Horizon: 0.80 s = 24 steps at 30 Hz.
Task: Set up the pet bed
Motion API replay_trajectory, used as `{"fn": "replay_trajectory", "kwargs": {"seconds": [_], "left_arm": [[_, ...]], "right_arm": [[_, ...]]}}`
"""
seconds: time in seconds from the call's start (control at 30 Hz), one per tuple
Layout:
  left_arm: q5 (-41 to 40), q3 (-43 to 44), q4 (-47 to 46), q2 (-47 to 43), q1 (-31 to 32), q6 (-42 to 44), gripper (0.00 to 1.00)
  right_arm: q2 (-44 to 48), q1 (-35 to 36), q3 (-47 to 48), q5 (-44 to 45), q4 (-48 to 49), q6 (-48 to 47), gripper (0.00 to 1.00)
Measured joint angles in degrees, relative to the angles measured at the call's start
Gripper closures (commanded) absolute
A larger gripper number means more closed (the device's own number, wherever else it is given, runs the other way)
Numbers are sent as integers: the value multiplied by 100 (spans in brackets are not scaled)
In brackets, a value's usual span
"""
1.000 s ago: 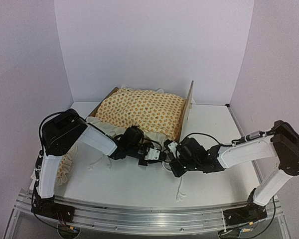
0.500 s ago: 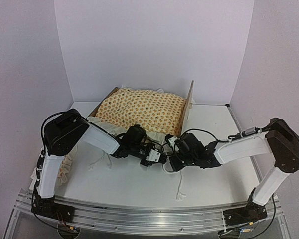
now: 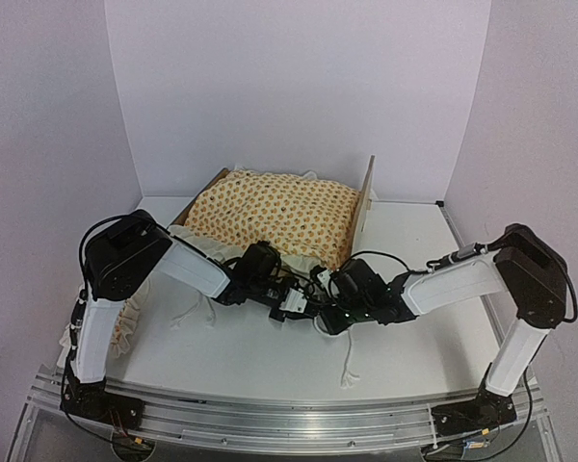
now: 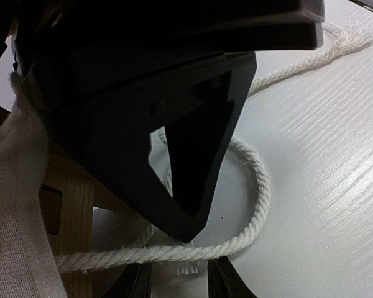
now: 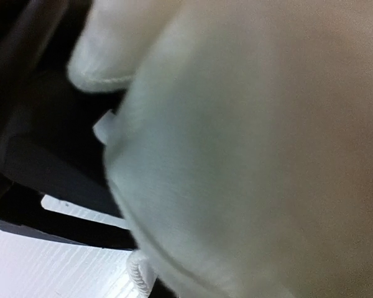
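- Bed (image 3: 204,188) stands at the back of the table (image 3: 270,371), against the rear wall, its headboard (image 3: 365,202) upright at the right-hand end.
- Orange-patterned cushion (image 3: 279,214) fills the frame, and its pale ruffle spills over the near rail.
- Both arms reach in low and meet just in front of that rail. The left gripper (image 3: 308,306) and right gripper (image 3: 326,314) are almost tip to tip.
- One cord (image 3: 349,364) trails from where they meet toward the near edge of the table.
- Small pillow (image 3: 125,327) lies at the far left, partly under the left arm.
- Left wrist: the fingers (image 4: 137,284) show only at the bottom edge, standing a little apart in a narrow gap.
- A twisted cord loops across the table just ahead of them; I cannot tell whether it is pinched.
- A black wedge (image 4: 193,161) hangs over the loop and blocks much of the view.
- Light wood of the bed and cream ruffle (image 4: 18,205) sit at the left edge.
- Right wrist: cream fabric fills nearly the whole picture, blurred and very close. Dark parts (image 5: 37,155) and a strip of table show at the left.
- The right jaws are closed; whether fabric or cord is caught between them is hidden.
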<state>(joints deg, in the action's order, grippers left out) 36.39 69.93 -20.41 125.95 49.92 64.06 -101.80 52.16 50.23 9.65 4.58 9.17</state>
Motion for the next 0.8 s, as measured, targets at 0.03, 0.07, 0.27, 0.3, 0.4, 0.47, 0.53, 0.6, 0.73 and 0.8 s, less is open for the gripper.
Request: {"fn": "replay_trajectory", "kwargs": {"seconds": [0.03, 0.07, 0.27, 0.3, 0.4, 0.47, 0.53, 0.6, 0.73, 0.8], "left_arm": [[26, 0, 11, 0, -11, 19, 70], [51, 0, 32, 0, -20, 30, 71], [104, 14, 124, 0, -23, 45, 87], [104, 21, 140, 0, -21, 45, 88], [109, 22, 152, 0, -21, 41, 97], [115, 22, 202, 0, -20, 42, 100], [121, 22, 242, 0, -18, 47, 100], [121, 22, 249, 0, -18, 39, 100], [59, 22, 296, 0, -6, -183, 100], [-16, 23, 362, -8, 5, -352, 100]], "right_arm": [[-17, -1, 22, -47, -2, -29, 100], [-39, -4, 42, -93, -2, -52, 100], [-54, -24, 51, -290, 0, -173, 100], [-54, -28, 51, -298, 0, -184, 100], [-54, -36, 51, -306, 1, -215, 100], [-54, -39, 51, -316, 1, -235, 100], [-54, -39, 51, -342, -7, -234, 97], [-54, -39, 51, -350, -11, -228, 83], [-21, -42, 72, -329, -178, -40, 57], [103, -26, 80, -262, -429, 84, 48]]}}
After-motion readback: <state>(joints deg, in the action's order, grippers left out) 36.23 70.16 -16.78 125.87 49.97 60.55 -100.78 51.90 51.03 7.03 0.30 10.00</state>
